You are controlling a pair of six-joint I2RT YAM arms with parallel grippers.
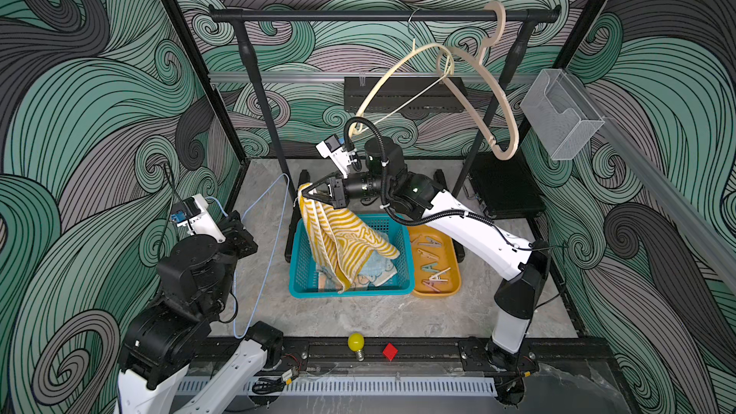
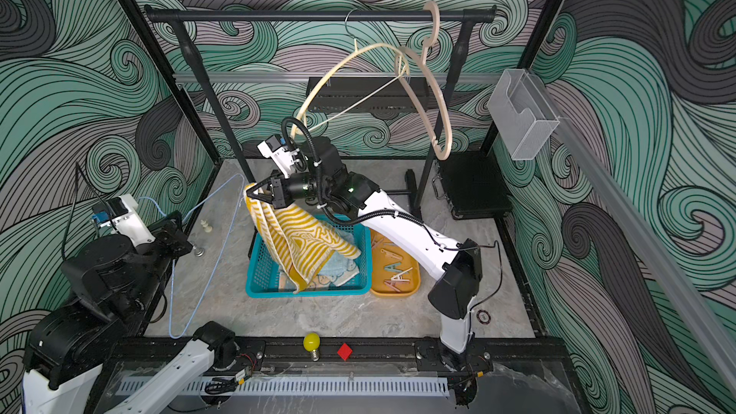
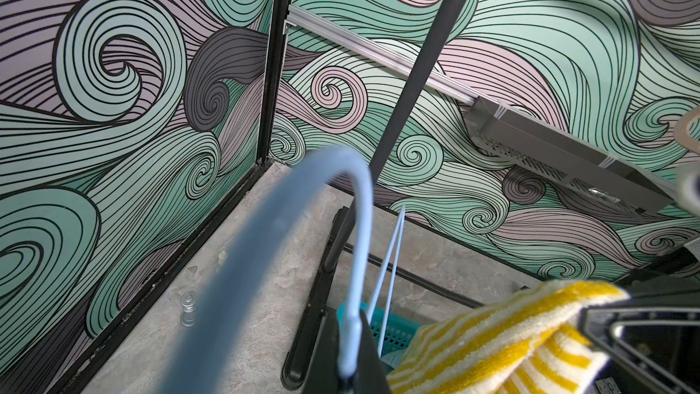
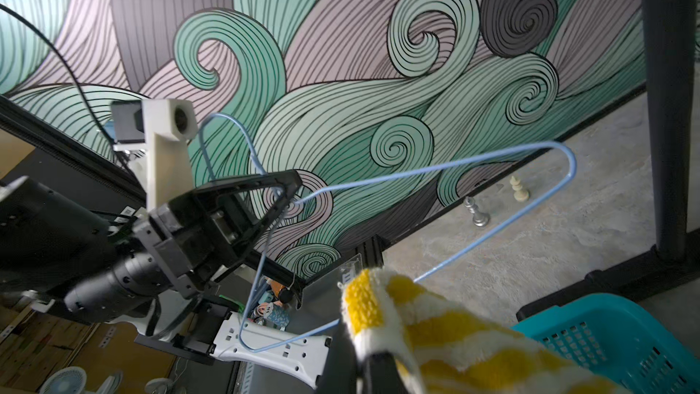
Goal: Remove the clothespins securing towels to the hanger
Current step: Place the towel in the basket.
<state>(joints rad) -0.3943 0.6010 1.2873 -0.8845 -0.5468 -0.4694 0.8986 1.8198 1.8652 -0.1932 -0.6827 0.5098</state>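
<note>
The left arm [image 1: 225, 372] and right arm [image 1: 474, 232] pair white shells with black joints. A ribbed black cable [image 1: 438, 215], zip-tied, follows the right one. The left gripper [image 4: 289, 189] and right gripper [image 1: 304, 193] are black triangular frames.

Both top views look steeply down from high at the front onto the whole bench [image 1: 358, 320], facing the clothes rail [image 1: 382, 15]. The left wrist camera looks closely toward the back left corner, and the right wrist camera looks toward the left wall. Both wrist views catch the blue hanger [image 3: 364, 214], the yellow towel [image 4: 447, 329] and the teal basket [image 4: 606, 339].
</note>
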